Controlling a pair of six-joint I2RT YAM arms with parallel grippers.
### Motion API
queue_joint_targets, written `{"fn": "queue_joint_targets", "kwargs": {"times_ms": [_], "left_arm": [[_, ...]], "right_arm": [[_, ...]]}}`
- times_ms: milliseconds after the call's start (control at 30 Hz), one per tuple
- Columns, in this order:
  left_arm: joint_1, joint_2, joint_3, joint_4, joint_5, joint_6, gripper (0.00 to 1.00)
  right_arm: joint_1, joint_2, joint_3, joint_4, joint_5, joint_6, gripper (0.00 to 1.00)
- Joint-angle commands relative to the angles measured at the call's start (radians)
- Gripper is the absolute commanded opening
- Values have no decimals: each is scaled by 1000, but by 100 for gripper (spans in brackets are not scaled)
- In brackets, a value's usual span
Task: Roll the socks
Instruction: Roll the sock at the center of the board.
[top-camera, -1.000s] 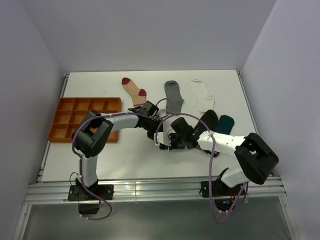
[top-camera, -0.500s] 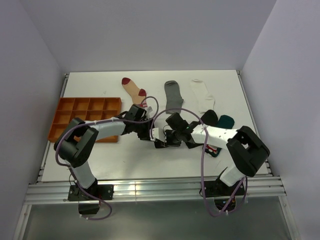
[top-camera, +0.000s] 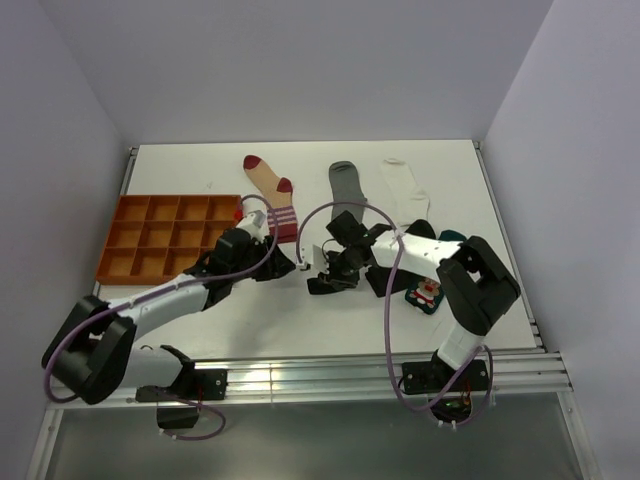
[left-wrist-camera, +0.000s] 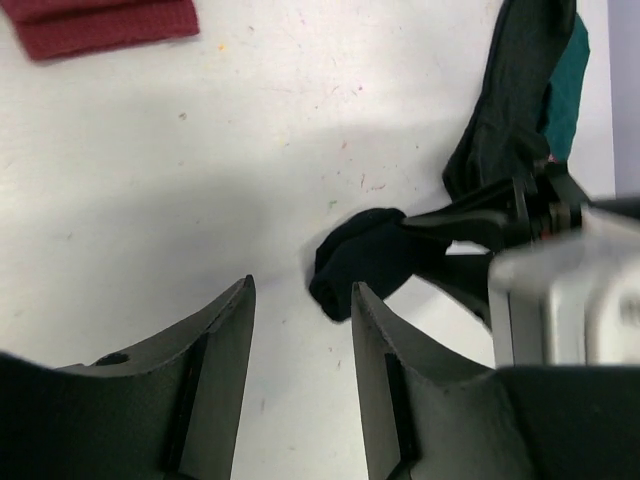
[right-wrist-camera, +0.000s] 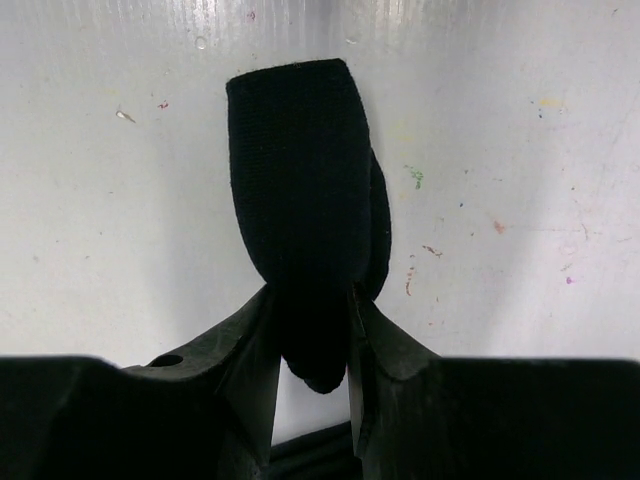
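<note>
Fingers (right-wrist-camera: 245, 360) of the right gripper (right-wrist-camera: 312, 315) are clamped on the rolled black sock (right-wrist-camera: 300, 170). Those of the left gripper (left-wrist-camera: 302, 290) stand apart, with only bare surface between them.

Both pairs of fingers hang low over the white table (top-camera: 300, 325), near its middle, and point toward each other. The orange compartment tray (top-camera: 178, 200) sits well off to the outer side of the left fingers, beside that arm's wrist.

Three socks lie flat and side by side beyond both sets of fingertips, toward the far edge. The beige red-striped sock (top-camera: 268, 185) is nearest the left fingers, with its red cuff just ahead of them. The grey sock (top-camera: 347, 188) lies beyond the right fingers, and the white sock (top-camera: 404, 190) is further out on that side.

Behind the right fingers, partly under that arm, lie a second black sock (left-wrist-camera: 515, 80) and the dark teal sock (top-camera: 428, 295), touching along their edges. The teal sock's Christmas figure faces up.

The roll itself is a short, fat bundle resting on the table. Its broad, straight-edged end sticks out past the right fingertips, and its narrower end is pinched between them. It lies just ahead of one left fingertip, outside the gap, and whether the two touch cannot be told.
</note>
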Motion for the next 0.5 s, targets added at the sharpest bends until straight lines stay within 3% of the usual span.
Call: {"fn": "queue_joint_targets", "kwargs": {"times_ms": [0,100,467], "left_arm": [[-31,-117,-89,178,-82,10,49],[-126,-173,-109,189,-181,69,52],[-363,-35,98,16,-437,321,57]], "right_arm": [[-21,91,28,-162,-42,-8,15],[-41,136,74,-214,-57,-20,15],[-99,303,261,-434,-124,-68,16]]}}
